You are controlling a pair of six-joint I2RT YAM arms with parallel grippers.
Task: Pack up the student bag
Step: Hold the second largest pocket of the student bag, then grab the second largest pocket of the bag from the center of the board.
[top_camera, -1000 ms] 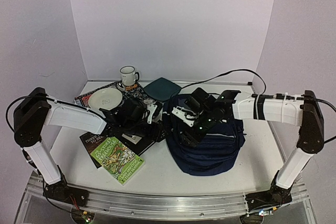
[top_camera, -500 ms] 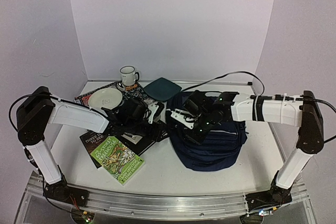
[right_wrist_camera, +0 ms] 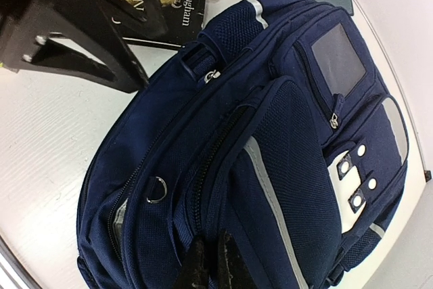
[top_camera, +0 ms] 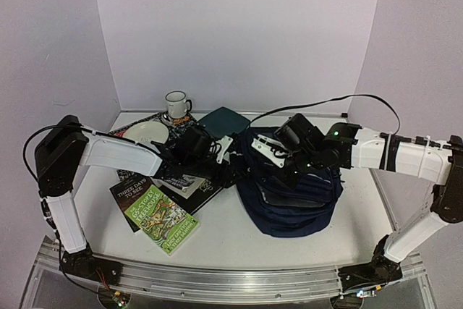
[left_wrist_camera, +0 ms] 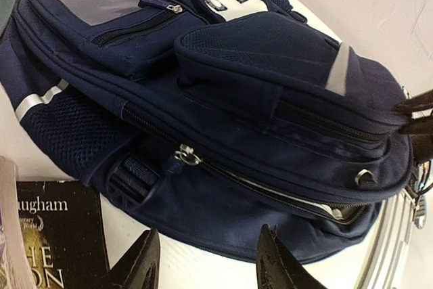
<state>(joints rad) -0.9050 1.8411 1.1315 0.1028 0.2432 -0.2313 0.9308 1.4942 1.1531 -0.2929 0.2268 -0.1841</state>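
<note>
The student bag [top_camera: 293, 197], a large navy backpack with a pale stripe, lies right of the table's middle and fills both wrist views [left_wrist_camera: 223, 93] [right_wrist_camera: 270, 147]. Its main zip stands partly open, with a ring pull [left_wrist_camera: 186, 156] at one end. My right gripper [top_camera: 281, 162] [right_wrist_camera: 211, 262] is on top of the bag. The fingers are shut and pinch a fold of fabric beside a zip. My left gripper [top_camera: 230, 173] [left_wrist_camera: 206, 262] hovers open just off the bag's left edge, above the table, with nothing between its fingers.
A stack of books [top_camera: 181, 182] lies left of the bag, with a green book [top_camera: 160, 215] nearest the front. One dark book [left_wrist_camera: 47, 235] lies close beside my left gripper. Behind stand a white plate [top_camera: 145, 134], a mug [top_camera: 176, 104] and a dark teal square plate [top_camera: 224, 121].
My right gripper has shut on the bag's top fabric and drawn up and to the right. My left gripper has slid right toward the bag, its jaws somewhat narrower.
</note>
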